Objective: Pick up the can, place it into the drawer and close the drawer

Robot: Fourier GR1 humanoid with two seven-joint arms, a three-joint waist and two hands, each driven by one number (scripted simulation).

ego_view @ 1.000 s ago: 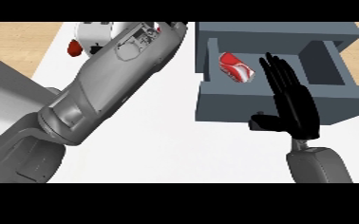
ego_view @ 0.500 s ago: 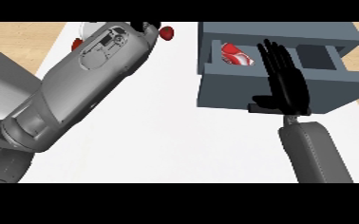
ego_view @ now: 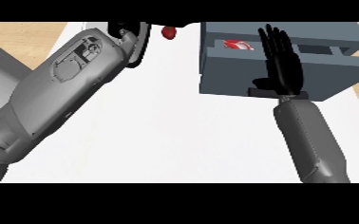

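Note:
The red and white can [ego_view: 238, 44] lies inside the grey drawer [ego_view: 228, 78] at the upper right; only a thin strip of it shows over the drawer's front panel. My right hand [ego_view: 282, 64] is open, its straight fingers pointing up and lying flat against the drawer front, with the thumb out to the left. My left forearm fills the left side of the view. My left hand [ego_view: 130, 34] shows only as a dark patch at the top edge, and its fingers are hidden.
A small red object [ego_view: 168, 32] sits on the white counter [ego_view: 175, 128] near the top edge, between my left hand and the drawer. Wooden floor [ego_view: 28, 38] shows beyond the counter's left edge.
The right hand has moved forward with the drawer front and the opening has narrowed, so less of the can shows. The left forearm has moved down and left.

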